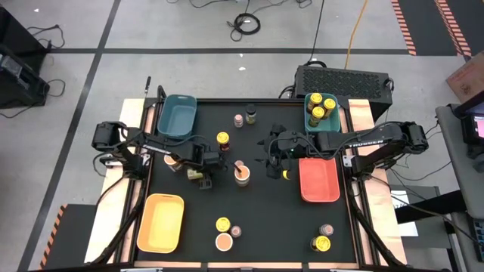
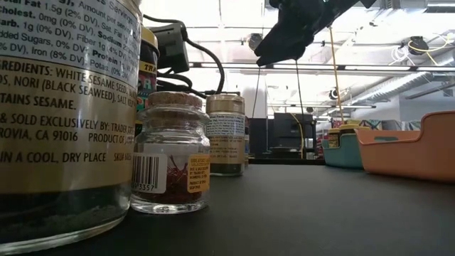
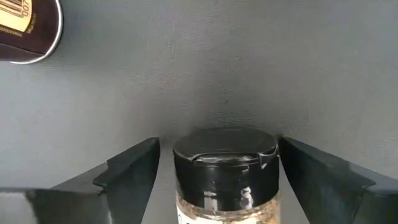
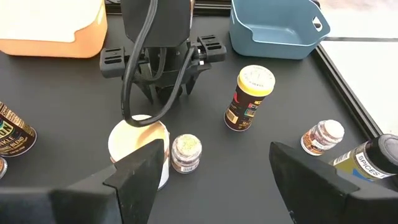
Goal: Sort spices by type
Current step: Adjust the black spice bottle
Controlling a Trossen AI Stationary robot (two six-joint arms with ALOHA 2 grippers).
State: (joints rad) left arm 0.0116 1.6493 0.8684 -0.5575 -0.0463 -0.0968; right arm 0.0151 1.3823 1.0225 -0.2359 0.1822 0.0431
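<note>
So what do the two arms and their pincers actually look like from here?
Both arms are dark, near-black, jointed links. The right arm carries white TROSSEN lettering along its forearm. The left arm's wrist, seen from the right wrist view, is a boxy black block with finned side brackets and a black cable looping down it. Each pincer has two flat, wedge-shaped matte-black fingers.

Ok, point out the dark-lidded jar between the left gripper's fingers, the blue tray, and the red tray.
dark-lidded jar (image 3: 225, 163): left wrist view, on its black cap.
blue tray (image 1: 176, 117): high view, on its bare floor.
red tray (image 1: 318, 181): high view, on its bare floor.
</note>
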